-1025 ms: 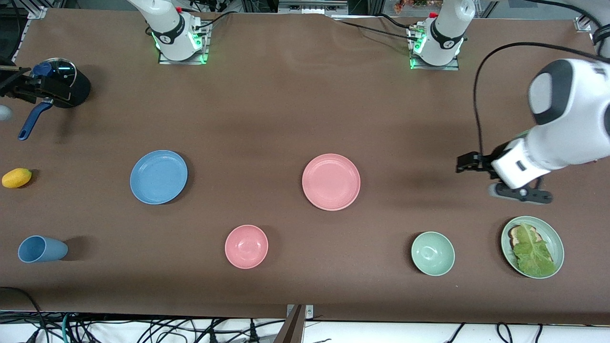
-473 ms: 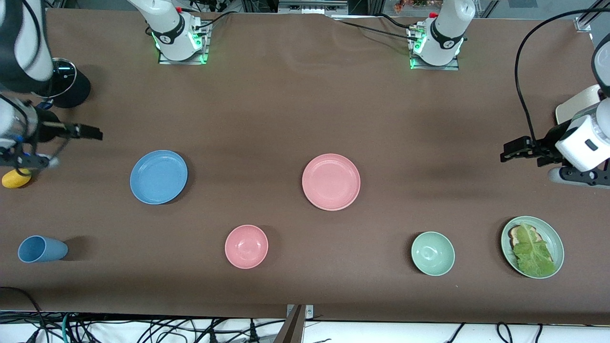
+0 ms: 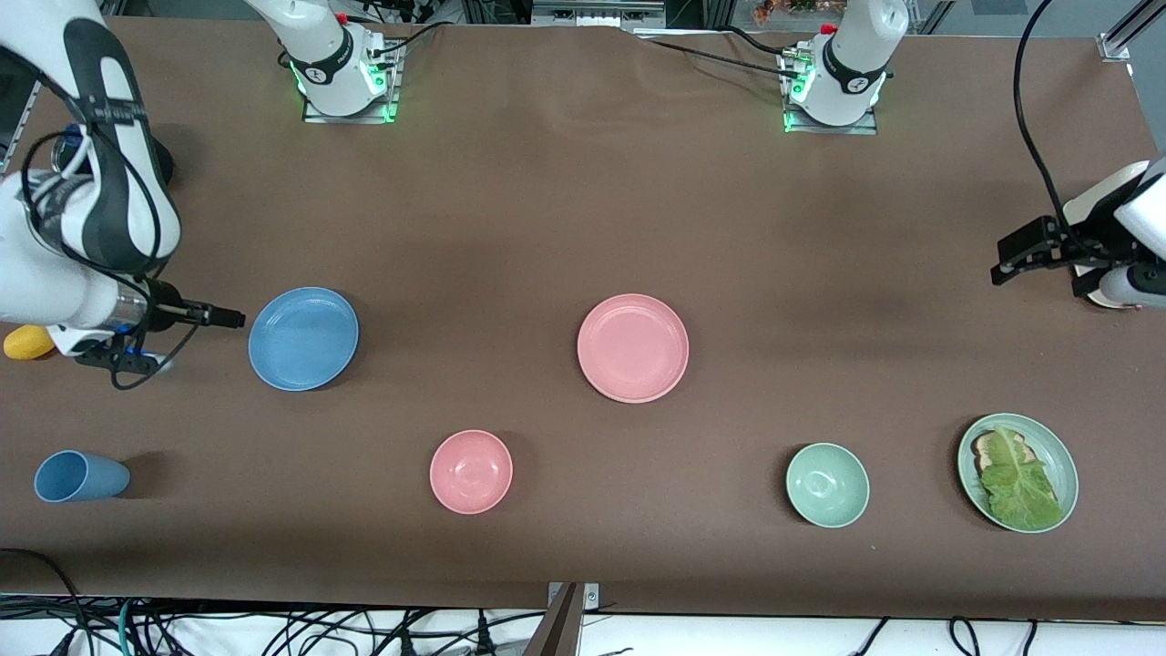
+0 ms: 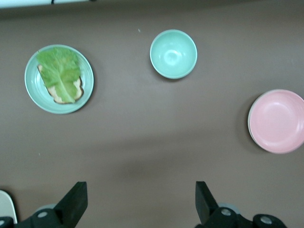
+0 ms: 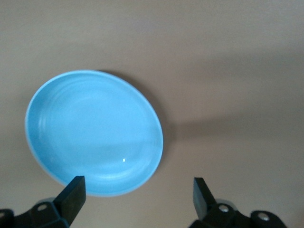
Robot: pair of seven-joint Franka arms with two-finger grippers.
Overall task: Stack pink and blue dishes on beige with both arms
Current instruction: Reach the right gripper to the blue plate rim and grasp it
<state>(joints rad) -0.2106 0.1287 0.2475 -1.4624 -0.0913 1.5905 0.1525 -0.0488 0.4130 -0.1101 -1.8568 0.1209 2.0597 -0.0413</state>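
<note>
Right gripper [image 5: 134, 197]: my jaws released, empty, blue plate [image 5: 94, 132] just ahead.
Left gripper [image 4: 139, 202]: my jaws released, empty, over bare table [image 4: 142, 142].

Both arms [image 3: 82, 182] white-shelled with dark grey joint bands. Black cables loop alongside. Bases [image 3: 342, 77] show green lights, red caps. Tools black.
</note>
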